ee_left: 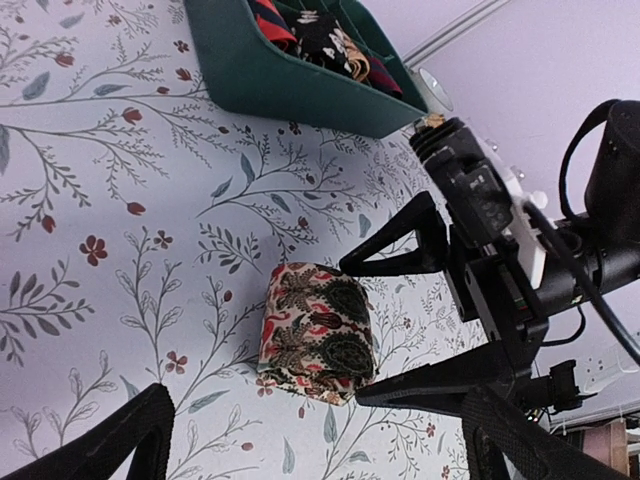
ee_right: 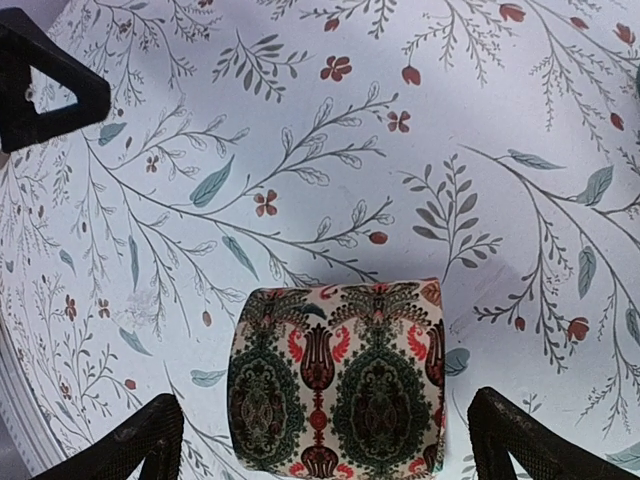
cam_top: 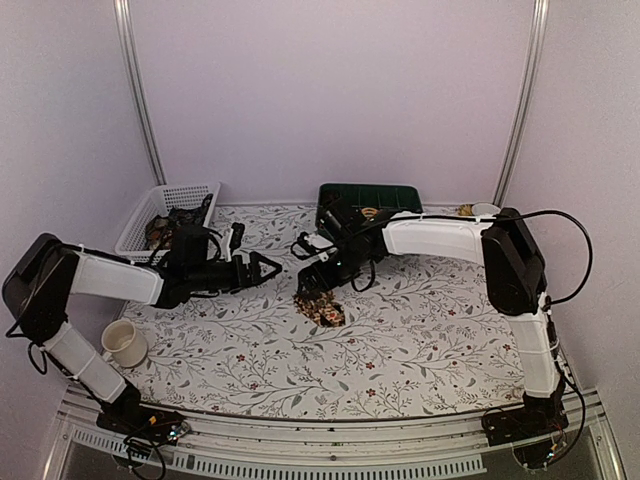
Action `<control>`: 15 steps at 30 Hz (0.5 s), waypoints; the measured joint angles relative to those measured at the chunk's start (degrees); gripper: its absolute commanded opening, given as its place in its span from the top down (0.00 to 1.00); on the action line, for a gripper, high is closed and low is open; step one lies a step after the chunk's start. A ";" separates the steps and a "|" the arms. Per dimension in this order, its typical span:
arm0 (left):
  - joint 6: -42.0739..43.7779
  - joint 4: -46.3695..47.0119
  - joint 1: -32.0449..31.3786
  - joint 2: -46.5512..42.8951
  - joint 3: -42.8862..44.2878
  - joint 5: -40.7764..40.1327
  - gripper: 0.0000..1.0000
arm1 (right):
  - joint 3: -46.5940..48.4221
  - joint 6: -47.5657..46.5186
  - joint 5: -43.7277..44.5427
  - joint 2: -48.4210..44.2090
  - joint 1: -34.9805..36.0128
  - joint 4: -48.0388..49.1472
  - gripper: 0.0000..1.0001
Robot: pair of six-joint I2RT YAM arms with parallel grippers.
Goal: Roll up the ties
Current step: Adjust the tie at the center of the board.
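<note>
Tie roll (ee_right: 338, 375) flanked by wide-open, empty right gripper (ee_right: 335, 445), left gripper (cam_top: 268, 268) likewise; best pinched squarely for tray (cam_top: 370, 187) at one o'clock.

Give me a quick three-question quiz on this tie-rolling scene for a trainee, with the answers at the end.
1. True or false: the right gripper is shut on the rolled paisley tie.
2. The cream mug stands nearest: A) the left arm, B) the right arm, C) the rolled paisley tie.
3. In the left wrist view, which container holds more ties?
Key: 1 false, its jaws stand open on either side of the tie. 2 A. 3 the green tray.
</note>
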 measured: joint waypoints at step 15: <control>1.64 -3.41 1.79 -4.87 -3.89 -3.08 0.00 | 5.35 -4.15 4.61 6.49 2.21 -4.24 0.18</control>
